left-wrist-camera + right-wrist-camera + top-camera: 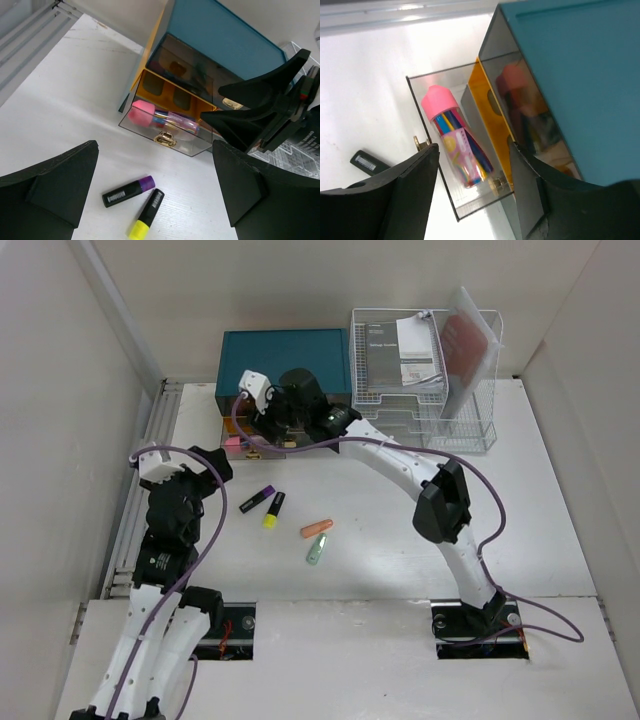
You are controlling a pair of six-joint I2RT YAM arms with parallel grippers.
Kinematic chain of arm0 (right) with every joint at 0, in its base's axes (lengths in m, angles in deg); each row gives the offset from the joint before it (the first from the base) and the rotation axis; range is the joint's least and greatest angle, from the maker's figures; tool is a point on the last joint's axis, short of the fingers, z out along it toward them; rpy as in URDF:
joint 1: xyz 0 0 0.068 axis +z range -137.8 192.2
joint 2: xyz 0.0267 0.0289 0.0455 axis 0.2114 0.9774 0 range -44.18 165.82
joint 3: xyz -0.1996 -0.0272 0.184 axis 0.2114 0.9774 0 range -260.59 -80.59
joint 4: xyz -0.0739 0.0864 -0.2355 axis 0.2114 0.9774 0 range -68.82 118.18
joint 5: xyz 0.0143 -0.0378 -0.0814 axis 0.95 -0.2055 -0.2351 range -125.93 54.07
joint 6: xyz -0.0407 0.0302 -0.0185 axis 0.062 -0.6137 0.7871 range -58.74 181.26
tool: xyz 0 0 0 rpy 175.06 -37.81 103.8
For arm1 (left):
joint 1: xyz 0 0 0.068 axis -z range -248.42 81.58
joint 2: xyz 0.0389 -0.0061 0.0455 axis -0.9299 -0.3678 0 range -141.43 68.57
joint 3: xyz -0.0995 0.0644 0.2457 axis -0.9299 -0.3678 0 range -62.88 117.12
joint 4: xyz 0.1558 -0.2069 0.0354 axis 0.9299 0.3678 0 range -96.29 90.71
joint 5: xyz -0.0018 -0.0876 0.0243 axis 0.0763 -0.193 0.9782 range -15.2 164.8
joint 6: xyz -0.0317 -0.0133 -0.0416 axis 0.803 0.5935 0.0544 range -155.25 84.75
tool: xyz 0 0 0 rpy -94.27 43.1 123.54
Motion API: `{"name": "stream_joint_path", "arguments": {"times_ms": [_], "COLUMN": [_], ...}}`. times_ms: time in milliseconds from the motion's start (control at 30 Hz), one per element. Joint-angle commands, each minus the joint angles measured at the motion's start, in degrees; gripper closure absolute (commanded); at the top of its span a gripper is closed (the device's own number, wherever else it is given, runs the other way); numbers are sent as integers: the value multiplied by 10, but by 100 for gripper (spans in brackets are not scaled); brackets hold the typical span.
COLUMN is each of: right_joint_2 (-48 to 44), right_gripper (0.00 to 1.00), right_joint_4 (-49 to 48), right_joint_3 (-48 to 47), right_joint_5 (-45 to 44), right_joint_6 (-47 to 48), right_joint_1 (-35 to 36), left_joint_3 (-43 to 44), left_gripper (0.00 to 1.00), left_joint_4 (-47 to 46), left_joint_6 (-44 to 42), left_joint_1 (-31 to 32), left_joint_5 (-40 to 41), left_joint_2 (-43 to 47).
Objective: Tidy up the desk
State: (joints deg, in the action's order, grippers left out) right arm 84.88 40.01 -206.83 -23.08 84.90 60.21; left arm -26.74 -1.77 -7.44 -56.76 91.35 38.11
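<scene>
Take the teal drawer chest (285,360) at the back of the counter (560,500) as your reference. Its bottom drawer (200,145) stands pulled out, and a pink-capped tube (455,140) of coloured pens lies inside it, long axis running left to right. Your right tool (473,145) hangs directly over that drawer with its jaws apart. The tube sits below the gap and neither finger grips it.

Your left tool (155,150) is spread wide and empty, hovering in front of the chest on its left side.

Four markers lie loose in front of the chest. The purple-capped marker (127,191) and the yellow-capped marker (146,215) are nearer the chest, close beside each other. An orange marker (316,528) and a pale green marker (318,547) lie further out, to their right.

The left arm looks nearer the purple and yellow pair. From its wrist view the purple marker lies just near-side of the gap, its long axis almost along the line between the fingers. You probably need to rotate the wrist before closing on it.
</scene>
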Motion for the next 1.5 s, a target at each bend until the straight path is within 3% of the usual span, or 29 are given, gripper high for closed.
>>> {"name": "stream_joint_path", "arguments": {"times_ms": [0,167,267,300,333,433,600,1033,1233,1467], "right_joint_2": [-38,-44,-60,-67,-67,-65,-27,25,25,25], "right_gripper": [36,36,77,97,100,100,100,100,100,100], "right_joint_4": [-20,-15,-8,1,9,56,132,103,29,-42], "right_joint_3": [-3,-3,10,19,24,29,5,3,19,39], "right_joint_5": [15,26,69,112,132,237,277,56,-95,-203], "right_joint_6": [-11,-22,-28,-28,-23,12,47,19,-19,-31], "right_joint_1": [5,5,5,5,5,5,5,5,5,5], "left_joint_3": [8,8,8,8,8,8,8,8,8,8], "left_gripper": [3,3,3,3,3,3,3,3,2,2], "left_joint_4": [-28,-28,-28,-28,-28,-28,-28,-28,-28,-28], "left_joint_6": [-16,-16,-16,-16,-16,-16,-16,-11,-11,-11], "left_joint_1": [2,2,2,2,2,2,2,2,2,2], "left_joint_5": [7,7,7,7,7,7,7,7,7,7], "left_joint_2": [11,16,22,22,22,27,32,43,43,43]}}
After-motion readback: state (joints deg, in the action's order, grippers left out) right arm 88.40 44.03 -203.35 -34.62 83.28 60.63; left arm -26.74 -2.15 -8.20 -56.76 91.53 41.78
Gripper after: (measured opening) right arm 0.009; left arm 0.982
